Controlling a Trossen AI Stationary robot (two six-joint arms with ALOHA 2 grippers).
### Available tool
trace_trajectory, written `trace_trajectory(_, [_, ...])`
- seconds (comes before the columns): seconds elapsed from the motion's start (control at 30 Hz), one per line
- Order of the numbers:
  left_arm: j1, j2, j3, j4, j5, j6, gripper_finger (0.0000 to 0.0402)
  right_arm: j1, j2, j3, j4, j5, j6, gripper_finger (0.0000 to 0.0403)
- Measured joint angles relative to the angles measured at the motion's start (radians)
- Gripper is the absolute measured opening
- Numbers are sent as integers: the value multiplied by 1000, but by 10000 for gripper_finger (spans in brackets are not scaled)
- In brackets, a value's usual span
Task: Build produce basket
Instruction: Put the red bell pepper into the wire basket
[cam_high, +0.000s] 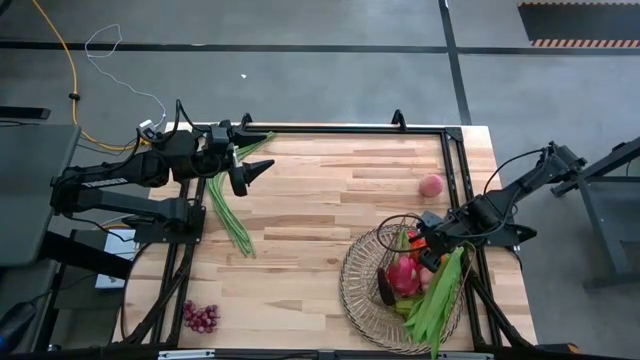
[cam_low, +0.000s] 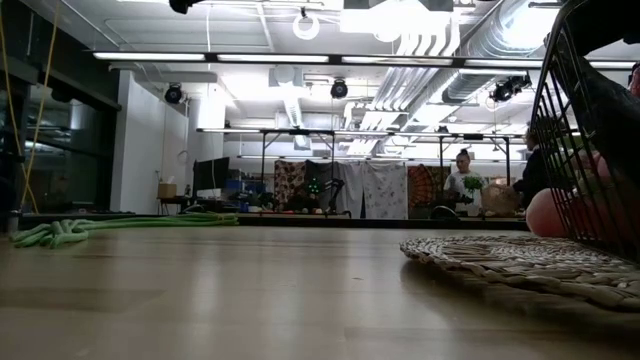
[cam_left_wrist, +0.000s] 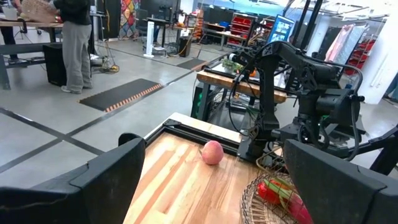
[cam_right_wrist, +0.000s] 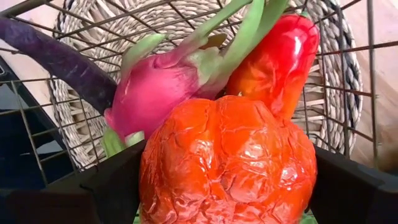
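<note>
No brand, label or writing can be read on anything in view. The surface is a pale wood-plank table (cam_high: 330, 200) with a black metal frame, standing on grey concrete floor; beyond it lies a large workshop hall with white ducts, ceiling lights, hung printed cloths and other benches (a person in grey trousers stands at one).

The dark wire basket sits on a round tan woven mat at the table's near right corner, holding a pink dragon fruit (cam_high: 404, 276), a dark purple eggplant (cam_right_wrist: 56, 59), a red pepper (cam_right_wrist: 280, 59) and broad green leaves (cam_high: 440, 295). The right gripper (cam_high: 432, 246) is at the basket's far rim, its jaws wide around a wrinkled orange-red bell pepper (cam_right_wrist: 227, 162).

A round peach (cam_high: 430, 185) lies on the table beyond the basket. Purple grapes (cam_high: 201, 317) lie at the near left edge.

The left gripper (cam_high: 252, 170) hovers spread and empty at the far left, beside a bunch of green beans (cam_high: 228, 210).
</note>
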Motion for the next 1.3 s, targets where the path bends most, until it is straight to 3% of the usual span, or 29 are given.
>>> trace_trajectory(0.73, [0,0,0,0,-2,0,369,0,0,0,-5,5,0,357])
trace_trajectory(0.97, [0,0,0,0,-2,2,369,0,51,1,-42,-23,0,396])
trace_trajectory(1.3, [0,0,0,0,-18,8,369,-3,117,3,-65,-84,-67,399])
